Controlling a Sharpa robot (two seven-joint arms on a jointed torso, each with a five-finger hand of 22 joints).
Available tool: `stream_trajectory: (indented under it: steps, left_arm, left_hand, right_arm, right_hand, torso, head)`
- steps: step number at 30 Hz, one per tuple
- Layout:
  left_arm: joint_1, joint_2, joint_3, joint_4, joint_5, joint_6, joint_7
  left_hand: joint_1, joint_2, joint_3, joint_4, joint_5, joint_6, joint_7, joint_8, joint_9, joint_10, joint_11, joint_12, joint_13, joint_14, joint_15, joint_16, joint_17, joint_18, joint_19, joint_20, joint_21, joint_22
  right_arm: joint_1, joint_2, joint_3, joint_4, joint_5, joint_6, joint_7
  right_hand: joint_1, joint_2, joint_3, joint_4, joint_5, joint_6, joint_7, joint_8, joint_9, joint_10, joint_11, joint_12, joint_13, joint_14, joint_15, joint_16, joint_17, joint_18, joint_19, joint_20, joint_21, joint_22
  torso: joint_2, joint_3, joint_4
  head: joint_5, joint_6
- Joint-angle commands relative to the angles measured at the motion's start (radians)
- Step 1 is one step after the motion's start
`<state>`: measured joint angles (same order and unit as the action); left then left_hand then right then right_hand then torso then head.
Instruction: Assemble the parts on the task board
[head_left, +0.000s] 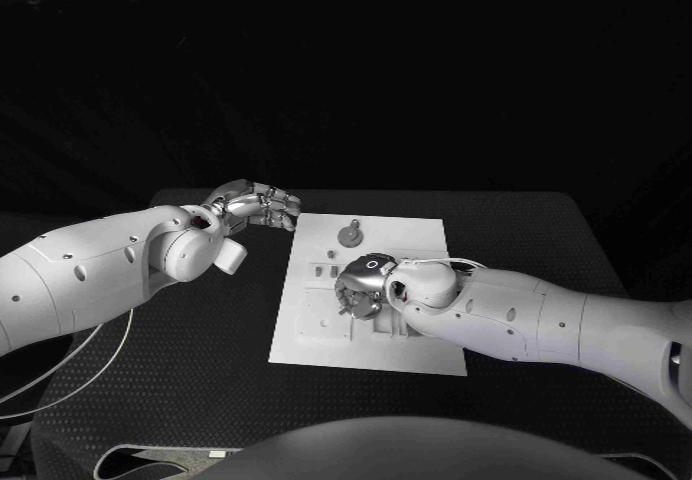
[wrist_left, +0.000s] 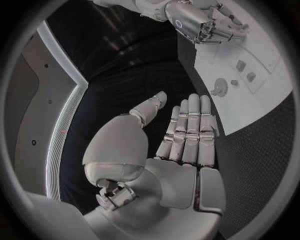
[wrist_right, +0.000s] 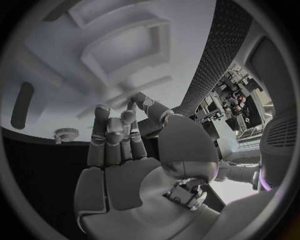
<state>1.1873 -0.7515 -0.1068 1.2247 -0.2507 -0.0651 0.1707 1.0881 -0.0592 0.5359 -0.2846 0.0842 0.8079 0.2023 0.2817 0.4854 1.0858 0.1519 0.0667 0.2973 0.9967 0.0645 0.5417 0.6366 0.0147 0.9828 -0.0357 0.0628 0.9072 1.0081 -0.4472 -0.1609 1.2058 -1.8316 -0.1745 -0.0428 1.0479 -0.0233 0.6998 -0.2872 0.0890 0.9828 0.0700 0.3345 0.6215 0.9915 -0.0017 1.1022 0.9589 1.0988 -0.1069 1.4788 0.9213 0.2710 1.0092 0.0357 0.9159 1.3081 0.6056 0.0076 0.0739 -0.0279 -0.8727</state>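
1. left arm (head_left: 87, 275) comes in low from the left side, reaching over the black table (head_left: 173, 380) toward the board's far left corner.
2. left hand (head_left: 257, 208) hangs just off the task board's left edge, near that far corner. in its own wrist view the left hand (wrist_left: 181, 135) is flat, fingers straight and side by side, thumb out to the side, nothing in it. so open and empty.
3. task board (head_left: 418, 235) is the white plate lying flat in the middle of the table, long side running away from the robot. it's got moulded recesses and raised frames on it.
4. a round grey part with a small tab (head_left: 351, 235) sits on the far half of the board, apart from both hands. the same round part (wrist_left: 219, 87) shows up in the left wrist view, with a couple of small grey parts (wrist_left: 245, 71) beside it.
5. right hand (head_left: 364, 283) is down over the middle of the board, right on top of the recesses. from its wrist view the right hand (wrist_right: 119, 135) has fingers curled in toward the thumb, a bit apart, and i see nothing held. whether the tips touch the board, can't tell.
6. a small toothed round part (wrist_right: 64, 133) sits near the board's edge in that right wrist view.
7. right arm (head_left: 562, 325) goes off to the right edge.
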Motion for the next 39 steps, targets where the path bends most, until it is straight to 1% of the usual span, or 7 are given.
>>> stream_trajectory:
  steps: [1,8,16,21,26,33,39]
  left_arm:
    - [0.001,0.001,0.001,0.003,0.0,-0.002,0.002]
    - [0.001,0.0,0.001,0.003,-0.001,-0.001,0.001]
    - [0.001,0.001,0.001,0.003,-0.01,0.003,-0.014]
    - [0.001,-0.001,0.001,0.002,-0.038,0.023,-0.034]
    - [0.001,-0.001,0.0,0.001,-0.07,0.051,-0.077]
    - [0.001,0.004,0.0,-0.01,-0.102,0.058,-0.135]
    - [0.0,0.005,-0.003,-0.017,-0.161,0.071,-0.212]
  left_hand:
    - [-0.007,0.001,0.003,0.002,0.006,-0.009,0.002,0.003,-0.002,-0.006,0.0,0.004,-0.002,0.005,0.003,-0.005,0.002,-0.008,-0.001,0.004,0.005,-0.001]
    - [-0.009,0.003,0.003,0.003,0.007,-0.009,0.002,0.004,-0.002,-0.006,0.0,0.004,-0.002,0.005,0.003,-0.006,0.003,-0.008,-0.001,0.005,0.005,-0.002]
    - [-0.011,0.004,0.004,0.005,0.01,-0.009,0.002,0.004,-0.002,-0.004,0.0,0.006,-0.002,0.007,0.003,-0.007,0.005,-0.008,0.0,0.004,0.005,-0.003]
    - [-0.024,0.007,0.002,0.009,0.013,0.008,-0.006,0.016,0.002,0.022,-0.012,0.019,0.004,0.014,0.001,-0.011,0.014,-0.007,0.005,0.002,0.007,-0.005]
    - [-0.051,0.006,-0.005,0.019,0.009,0.029,-0.016,0.029,0.004,0.045,-0.022,0.027,0.007,0.021,-0.001,-0.018,0.023,-0.008,0.009,0.0,0.008,-0.008]
    - [-0.098,0.001,-0.026,0.036,0.001,0.04,-0.021,0.033,0.001,0.063,-0.029,0.03,0.009,0.029,-0.005,-0.024,0.032,-0.007,0.014,-0.003,0.008,-0.009]
    - [-0.106,0.003,-0.028,0.039,-0.002,0.042,-0.022,0.034,0.0,0.068,-0.031,0.031,0.009,0.032,-0.006,-0.025,0.035,-0.007,0.016,-0.004,0.009,-0.01]
  right_arm:
    - [-0.012,-0.006,-0.01,-0.005,-0.018,0.026,-0.009]
    - [-0.013,-0.007,-0.01,-0.002,-0.017,-0.004,-0.001]
    - [-0.013,-0.011,-0.009,0.008,-0.013,-0.053,-0.01]
    - [-0.012,-0.021,-0.008,0.021,-0.008,-0.069,-0.016]
    - [-0.01,-0.028,-0.001,0.036,-0.002,-0.073,-0.021]
    - [-0.006,-0.035,0.01,0.056,0.004,-0.078,-0.022]
    - [-0.004,-0.042,0.023,0.07,0.004,-0.086,-0.028]
  right_hand:
    - [0.005,0.009,-0.001,-0.005,0.006,0.042,0.027,0.006,-0.03,0.008,-0.008,0.007,0.001,0.007,-0.001,0.008,-0.001,-0.009,0.004,-0.006,0.008,0.021]
    - [0.008,0.002,-0.007,-0.005,0.006,0.056,0.021,0.01,-0.028,0.022,-0.014,0.014,0.002,0.018,-0.006,0.019,-0.001,-0.009,0.016,-0.013,0.019,0.021]
    - [0.007,-0.005,-0.009,-0.005,0.006,0.066,0.017,0.013,-0.026,0.033,-0.019,0.019,0.002,0.027,-0.011,0.025,-0.002,-0.009,0.025,-0.019,0.026,0.02]
    - [0.007,-0.006,-0.009,-0.005,0.006,0.068,0.016,0.013,-0.026,0.035,-0.019,0.019,0.002,0.029,-0.012,0.026,-0.002,-0.009,0.027,-0.02,0.027,0.02]
    - [0.007,-0.006,-0.009,-0.005,0.006,0.069,0.015,0.013,-0.026,0.036,-0.02,0.02,0.002,0.03,-0.013,0.027,-0.002,-0.009,0.028,-0.021,0.027,0.02]
    - [0.007,-0.007,-0.009,-0.005,0.006,0.07,0.015,0.013,-0.026,0.038,-0.021,0.02,0.002,0.031,-0.013,0.027,-0.002,-0.009,0.029,-0.021,0.028,0.02]
    - [0.007,-0.007,-0.009,-0.005,0.006,0.071,0.014,0.013,-0.026,0.039,-0.021,0.019,0.001,0.032,-0.014,0.027,-0.003,-0.009,0.03,-0.022,0.029,0.019]
  torso:
    - [0.0,-0.0001,0.0003]
    - [0.0,-0.0001,0.0006]
    - [0.0,-0.0002,0.0007]
    - [0.0,-0.0007,0.0002]
    - [0.0,-0.0002,0.0003]
    - [0.0,-0.0004,0.0001]
    - [0.0,-0.0003,0.0007]
  head:
    - [-0.002,0.0]
    - [-0.001,0.0]
    - [-0.001,0.0]
    - [-0.001,0.0]
    - [-0.001,0.0]
    - [-0.001,0.0]
    - [-0.003,0.0]
